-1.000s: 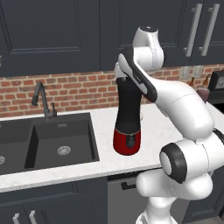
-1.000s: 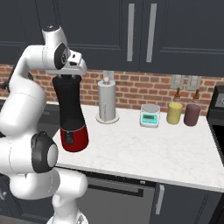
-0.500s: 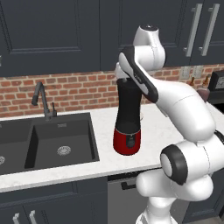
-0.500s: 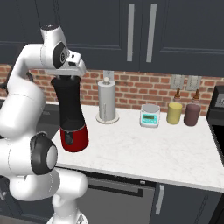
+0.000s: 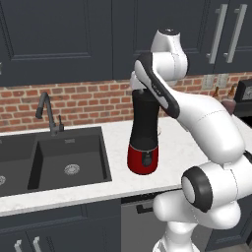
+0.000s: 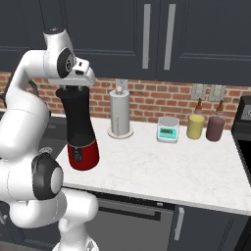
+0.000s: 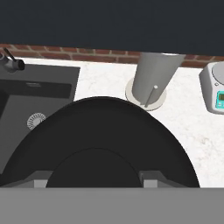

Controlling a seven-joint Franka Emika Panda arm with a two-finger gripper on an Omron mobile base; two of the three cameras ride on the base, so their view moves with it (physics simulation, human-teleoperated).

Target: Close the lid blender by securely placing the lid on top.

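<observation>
The blender stands on the white counter by the sink, a tall black jar on a glossy red base. My gripper sits right at the jar's top, pointing down. In the hand view the round matte-black lid spreads wide beneath the hand, with my gripper shut on it. From the base views the lid looks level with the jar's rim. I cannot tell whether it rests fully on the rim.
A paper towel holder stands behind the blender, by the brick wall. A grey scale, a yellow jar and a maroon jar line the back right. The dark sink and faucet lie to the left.
</observation>
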